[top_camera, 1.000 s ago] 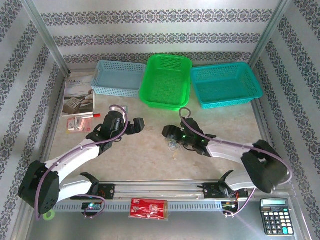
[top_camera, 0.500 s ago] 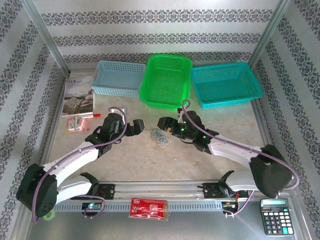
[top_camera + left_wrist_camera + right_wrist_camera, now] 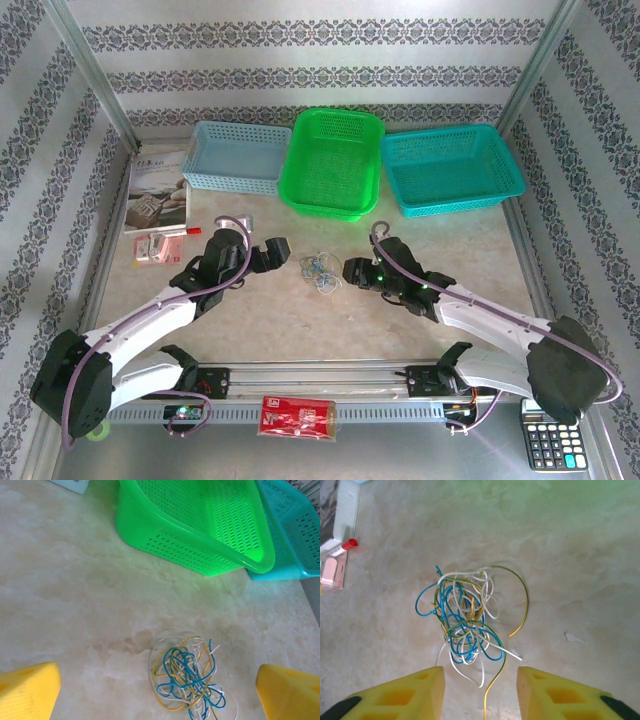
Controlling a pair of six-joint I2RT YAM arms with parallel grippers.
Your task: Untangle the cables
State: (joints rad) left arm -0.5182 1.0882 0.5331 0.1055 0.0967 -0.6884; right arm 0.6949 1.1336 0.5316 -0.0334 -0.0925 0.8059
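Note:
The cables (image 3: 320, 272) lie as a small clump of thin blue, white, yellow and greenish cords on the table between my two grippers. My left gripper (image 3: 283, 253) is just left of the clump, wide open. In the left wrist view the cables (image 3: 187, 680) lie on the table between its yellow fingertips (image 3: 30, 692), untouched. My right gripper (image 3: 350, 272) is just right of the clump, jaws partly apart. In the right wrist view the cables (image 3: 465, 620) lie ahead of my right gripper (image 3: 480, 692). One yellow strand trails down between the pads, gripped by neither.
Three baskets line the back: pale blue (image 3: 238, 155), green (image 3: 333, 160) and teal (image 3: 450, 168). A booklet (image 3: 158, 190), a small pink packet and a red-capped marker lie at the left. A calculator (image 3: 550, 432) and a red packet (image 3: 297, 415) sit at the near edge.
My right gripper moved slightly left, then drew back to the right, and its jaws narrowed. The cables now lie further left, nearer my left gripper, which barely moved.

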